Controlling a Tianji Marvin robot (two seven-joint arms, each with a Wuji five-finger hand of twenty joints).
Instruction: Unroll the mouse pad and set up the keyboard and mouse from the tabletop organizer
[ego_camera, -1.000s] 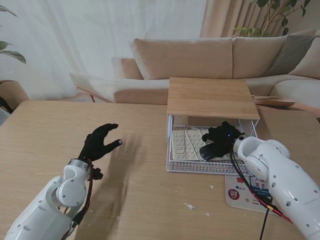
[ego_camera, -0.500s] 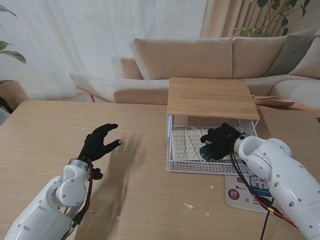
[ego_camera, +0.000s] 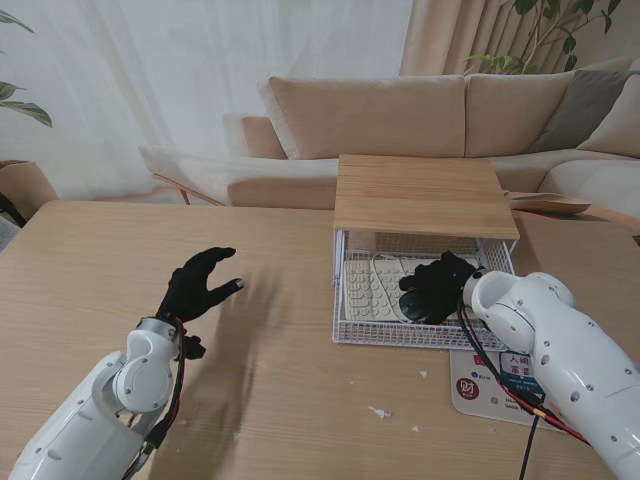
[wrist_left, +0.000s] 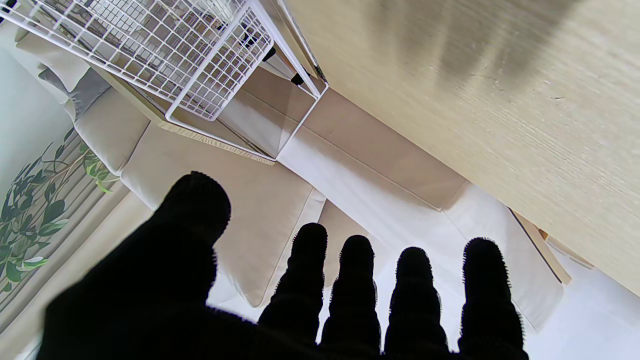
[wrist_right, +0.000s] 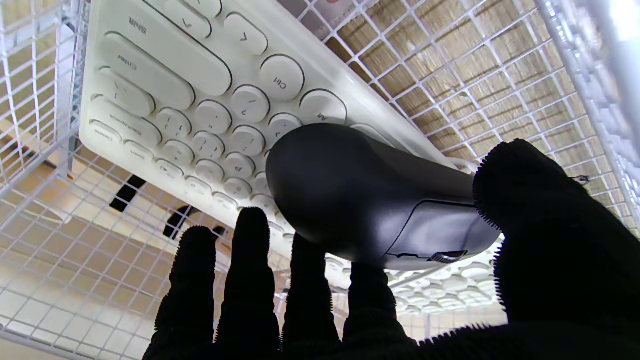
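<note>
R hand (wrist_right: 380, 280) part open, fingers (wrist_right: 250, 280) and thumb around but not yet closed on the black mouse (wrist_right: 370, 200), which sits on the white keyboard (wrist_right: 200, 115) inside the wire organizer (ego_camera: 425, 335), in front of its wood top w/ mesh walls close on both sides. L hand (ego_camera: 198, 283) spread, holding nothing, over bare table (ego_camera: 90, 270) w/ wide free space around; mouse pad lies flat beside the organizer

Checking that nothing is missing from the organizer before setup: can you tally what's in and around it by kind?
Keyboards: 1, white keyboard
Mice: 1, black mouse
Wire organizers: 1, white organizer
Mouse pads: 1, printed mouse pad beside the organizer
Total: 4
</note>
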